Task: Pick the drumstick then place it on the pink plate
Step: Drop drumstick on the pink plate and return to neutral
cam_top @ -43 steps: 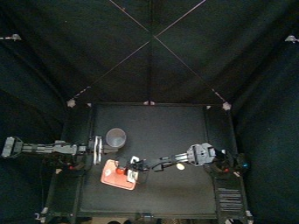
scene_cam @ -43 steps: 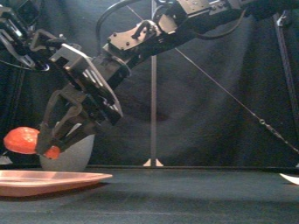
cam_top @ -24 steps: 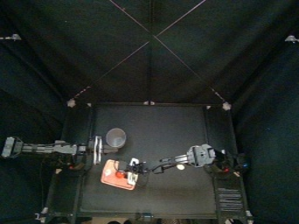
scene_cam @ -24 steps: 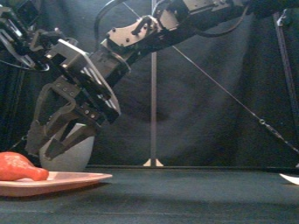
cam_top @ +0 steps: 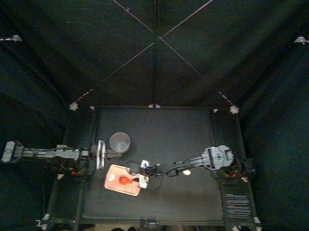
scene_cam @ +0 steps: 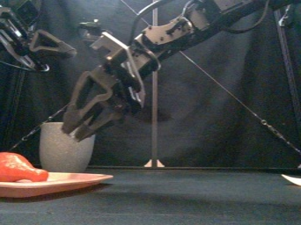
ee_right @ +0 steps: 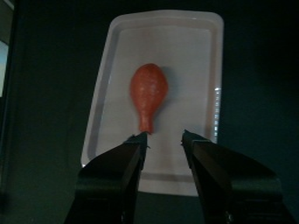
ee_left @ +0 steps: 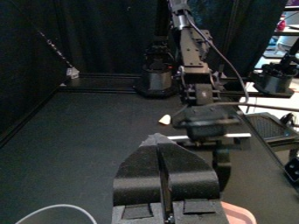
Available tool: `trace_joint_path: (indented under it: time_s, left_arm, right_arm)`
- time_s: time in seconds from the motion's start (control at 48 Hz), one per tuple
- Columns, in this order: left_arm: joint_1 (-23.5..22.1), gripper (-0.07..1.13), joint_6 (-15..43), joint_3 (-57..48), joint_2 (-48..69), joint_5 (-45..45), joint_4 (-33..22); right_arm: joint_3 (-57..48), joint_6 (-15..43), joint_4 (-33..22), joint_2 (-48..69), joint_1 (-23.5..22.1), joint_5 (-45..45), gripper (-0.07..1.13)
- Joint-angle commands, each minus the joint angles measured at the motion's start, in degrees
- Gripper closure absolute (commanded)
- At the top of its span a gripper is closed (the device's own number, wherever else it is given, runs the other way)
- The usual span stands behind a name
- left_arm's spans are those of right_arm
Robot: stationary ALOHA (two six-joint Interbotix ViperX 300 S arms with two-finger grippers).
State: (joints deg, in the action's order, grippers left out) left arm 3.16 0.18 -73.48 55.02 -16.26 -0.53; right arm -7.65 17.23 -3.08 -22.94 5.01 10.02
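Observation:
The red-orange drumstick [scene_cam: 20, 166] lies on the pink plate [scene_cam: 70, 180] at the table's front left; the top view shows the drumstick [cam_top: 125, 180] in the middle of the plate [cam_top: 112, 171]. My right gripper [scene_cam: 91, 132] hangs open above the plate and holds nothing. Its wrist view looks straight down on the drumstick [ee_right: 149, 92] and the plate [ee_right: 117, 52], with the right gripper [ee_right: 163, 140] empty. My left gripper [cam_top: 92, 161] rests shut at the left, beside the plate; in its wrist view the left gripper [ee_left: 166, 171] shows its jaws pressed together.
A tall grey speckled cup [scene_cam: 65, 147] stands just behind the plate, seen as a round cup [cam_top: 119, 140] from above. The right arm [cam_top: 200, 162] reaches in low across the table's right half.
The right gripper carried the drumstick down, let it go on the pink plate, then rose and drew back to the right with its jaws open. The left arm stayed put.

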Motion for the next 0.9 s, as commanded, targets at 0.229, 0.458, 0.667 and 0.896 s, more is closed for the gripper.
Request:
trace_joint_path:
  time_s: [0.229,0.458,0.667,0.896]
  left_arm:
    - [0.18,0.94,0.00,0.44,-0.18,-0.62,0.00]
    - [0.18,0.94,0.00,0.44,-0.18,-0.62,-0.09]
    - [0.09,0.94,0.00,0.09,-0.18,-0.62,-0.09]
    - [0.18,0.94,-0.09,-0.53,-0.18,-0.62,-0.09]
  right_arm:
    - [-15.56,-0.26,-0.18,15.29,-3.69,-20.65,0.28]
    - [-21.27,-0.70,-0.70,21.97,-6.06,-27.07,0.28]
    - [-25.93,-0.79,-2.37,28.65,-8.53,-32.08,0.28]
    - [-32.52,-0.88,-3.43,36.39,-11.34,-40.52,0.28]
